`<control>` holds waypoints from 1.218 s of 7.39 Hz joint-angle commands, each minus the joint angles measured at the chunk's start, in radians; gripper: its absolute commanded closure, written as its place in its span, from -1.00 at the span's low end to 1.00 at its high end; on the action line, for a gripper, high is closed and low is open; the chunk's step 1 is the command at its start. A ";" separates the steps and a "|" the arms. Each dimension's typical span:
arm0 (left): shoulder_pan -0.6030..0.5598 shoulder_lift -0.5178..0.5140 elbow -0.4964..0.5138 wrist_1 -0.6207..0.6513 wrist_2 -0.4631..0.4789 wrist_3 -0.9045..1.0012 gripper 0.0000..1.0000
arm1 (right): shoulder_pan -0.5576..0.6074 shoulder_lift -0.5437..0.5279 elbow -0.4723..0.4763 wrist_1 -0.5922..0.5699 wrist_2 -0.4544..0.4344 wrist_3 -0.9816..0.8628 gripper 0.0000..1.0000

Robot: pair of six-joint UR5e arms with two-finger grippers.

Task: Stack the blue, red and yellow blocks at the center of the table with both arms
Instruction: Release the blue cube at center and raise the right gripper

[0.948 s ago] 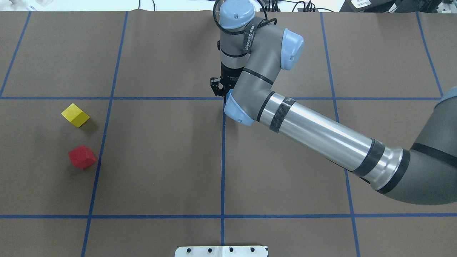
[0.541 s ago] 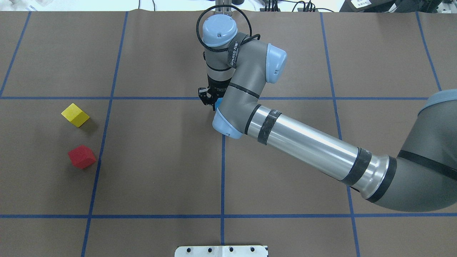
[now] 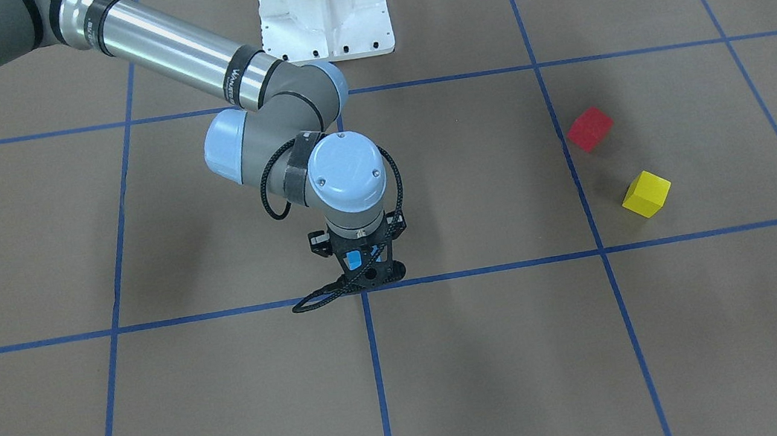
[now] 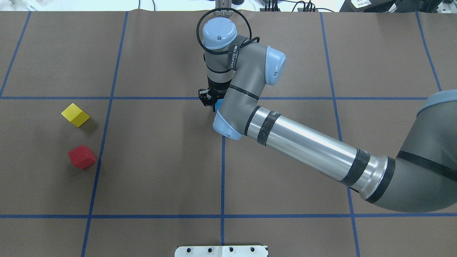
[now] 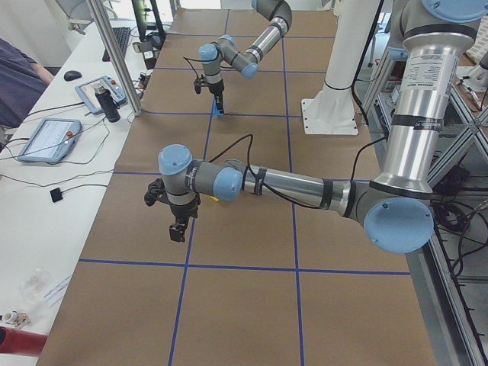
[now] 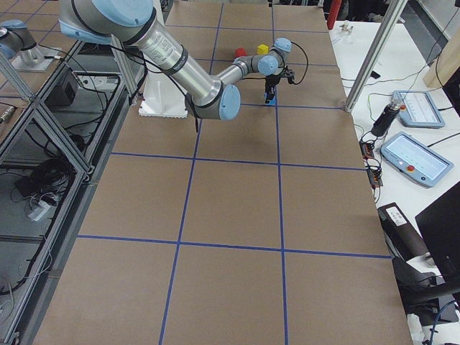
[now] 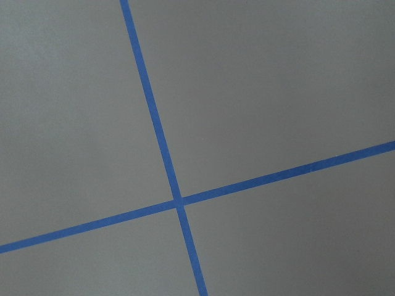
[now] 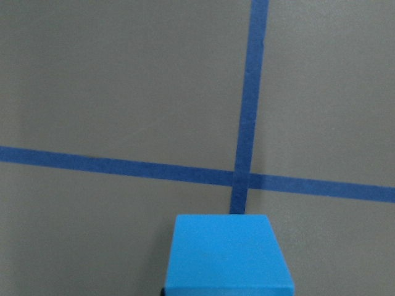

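Observation:
My right gripper [image 3: 365,267] is shut on the blue block [image 3: 355,258] and holds it low over the table's central tape crossing [image 8: 241,179]. I cannot tell if the block touches the table. The block fills the bottom of the right wrist view [image 8: 228,256] and peeks out beside the wrist in the overhead view [image 4: 218,103]. The red block [image 4: 81,156] and the yellow block [image 4: 75,115] lie apart on the table's left side. My left gripper [image 5: 177,229] hovers above the table near them. It is open.
Blue tape lines divide the brown table into squares. The left wrist view shows only a tape crossing [image 7: 179,202]. The white base plate [image 3: 324,16] stands at the robot's edge. Tablets and cables [image 6: 413,154] lie on the side bench.
My right gripper has moved left with the blue block toward the central crossing, then nearly stopped. The red and yellow blocks have not moved.

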 commanded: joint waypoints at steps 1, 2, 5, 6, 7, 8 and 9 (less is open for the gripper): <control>-0.001 0.000 0.006 0.000 0.001 0.000 -1.00 | -0.003 -0.020 -0.004 0.031 0.001 0.002 -0.71; 0.001 -0.005 0.001 0.002 0.000 -0.009 -1.00 | -0.003 -0.024 -0.002 0.031 0.001 0.004 -0.94; 0.001 -0.034 0.000 0.011 0.001 -0.012 -1.00 | 0.060 -0.028 0.102 0.037 0.007 0.047 -0.97; 0.001 -0.041 -0.005 0.012 0.001 -0.040 -1.00 | 0.112 -0.068 0.192 0.037 0.009 0.032 -0.97; 0.011 -0.067 -0.026 0.005 -0.008 -0.257 -1.00 | 0.159 -0.117 0.261 0.040 0.009 0.013 -0.97; 0.104 -0.067 -0.125 0.009 0.016 -0.495 -1.00 | 0.190 -0.164 0.312 0.042 0.001 -0.005 -0.97; 0.148 -0.061 -0.196 0.006 0.079 -0.735 -1.00 | 0.235 -0.238 0.355 0.084 0.001 -0.040 -0.97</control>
